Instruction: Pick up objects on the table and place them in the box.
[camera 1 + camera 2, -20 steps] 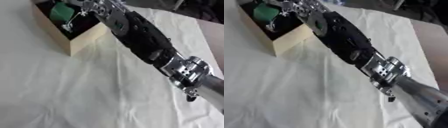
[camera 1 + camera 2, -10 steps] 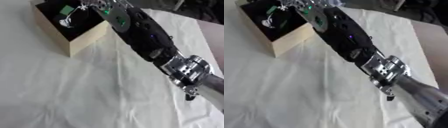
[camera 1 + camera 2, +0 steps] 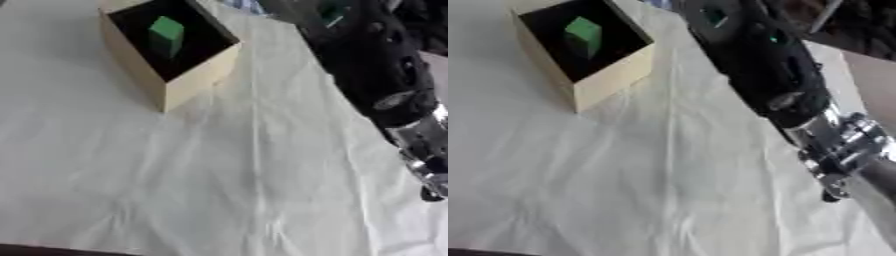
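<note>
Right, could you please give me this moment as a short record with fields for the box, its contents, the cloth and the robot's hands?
box: open wooden box with a dark inside, standing at the far left of the table
contents: one green block inside the box
table cover: white cloth, wrinkled, no loose object visible on it
right arm: black forearm reaching in from the right, its hand out of view
left hand: not in view

likely lab test bench – table under wrinkled white cloth, robot arm above
</note>
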`<control>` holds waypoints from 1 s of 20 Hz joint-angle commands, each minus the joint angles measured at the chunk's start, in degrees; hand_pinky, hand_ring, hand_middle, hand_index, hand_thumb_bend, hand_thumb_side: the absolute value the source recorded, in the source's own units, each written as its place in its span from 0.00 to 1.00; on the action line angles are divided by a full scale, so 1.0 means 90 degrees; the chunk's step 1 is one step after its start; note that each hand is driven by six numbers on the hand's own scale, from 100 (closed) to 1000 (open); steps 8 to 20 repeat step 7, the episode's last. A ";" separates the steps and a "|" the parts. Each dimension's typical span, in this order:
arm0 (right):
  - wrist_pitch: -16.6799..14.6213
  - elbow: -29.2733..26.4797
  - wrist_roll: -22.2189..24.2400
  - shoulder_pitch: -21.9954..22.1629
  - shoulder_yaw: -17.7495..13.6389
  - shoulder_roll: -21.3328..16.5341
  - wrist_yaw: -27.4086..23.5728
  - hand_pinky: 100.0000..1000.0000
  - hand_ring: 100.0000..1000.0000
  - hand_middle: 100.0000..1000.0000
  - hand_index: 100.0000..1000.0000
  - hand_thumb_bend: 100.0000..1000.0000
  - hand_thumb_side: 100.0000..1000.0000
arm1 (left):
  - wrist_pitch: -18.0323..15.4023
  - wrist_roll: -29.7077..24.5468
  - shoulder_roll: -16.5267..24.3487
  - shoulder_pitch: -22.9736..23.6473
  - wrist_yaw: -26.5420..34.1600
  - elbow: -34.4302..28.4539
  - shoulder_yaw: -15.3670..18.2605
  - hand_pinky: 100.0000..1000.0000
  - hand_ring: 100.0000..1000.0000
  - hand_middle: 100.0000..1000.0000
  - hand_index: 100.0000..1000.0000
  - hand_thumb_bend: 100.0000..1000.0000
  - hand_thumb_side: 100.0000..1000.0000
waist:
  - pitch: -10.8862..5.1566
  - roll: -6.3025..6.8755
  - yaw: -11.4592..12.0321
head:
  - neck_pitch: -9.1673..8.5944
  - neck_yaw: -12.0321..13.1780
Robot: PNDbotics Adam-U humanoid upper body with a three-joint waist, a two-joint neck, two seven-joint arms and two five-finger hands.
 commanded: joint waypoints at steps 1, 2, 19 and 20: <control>0.0386 -0.1128 -0.0327 0.0258 -0.0495 -0.0521 -0.0559 0.78 0.78 0.71 0.83 0.00 0.26 | -0.0016 0.0057 0.0157 -0.0057 -0.0040 -0.0097 0.0075 0.53 0.54 0.73 0.69 0.13 0.68 | -0.0154 0.0083 -0.0035 | 0.0038 0.0276; 0.0379 -0.1272 -0.0448 0.0395 -0.0604 -0.0602 -0.0671 0.78 0.78 0.71 0.83 0.00 0.26 | -0.0021 0.0064 0.0170 -0.0067 -0.0045 -0.0097 0.0080 0.53 0.54 0.73 0.69 0.13 0.67 | -0.0161 0.0090 -0.0049 | 0.0043 0.0350; -0.0095 -0.1407 -0.1135 0.1165 -0.1003 -0.0810 -0.0963 0.78 0.77 0.70 0.83 0.00 0.28 | -0.0034 0.0096 0.0136 -0.0089 -0.0035 -0.0097 0.0109 0.53 0.54 0.73 0.69 0.13 0.67 | -0.0164 0.0291 -0.0345 | 0.0077 0.0657; -0.0095 -0.1407 -0.1135 0.1165 -0.1003 -0.0810 -0.0963 0.78 0.77 0.70 0.83 0.00 0.28 | -0.0034 0.0096 0.0136 -0.0089 -0.0035 -0.0097 0.0109 0.53 0.54 0.73 0.69 0.13 0.67 | -0.0164 0.0291 -0.0345 | 0.0077 0.0657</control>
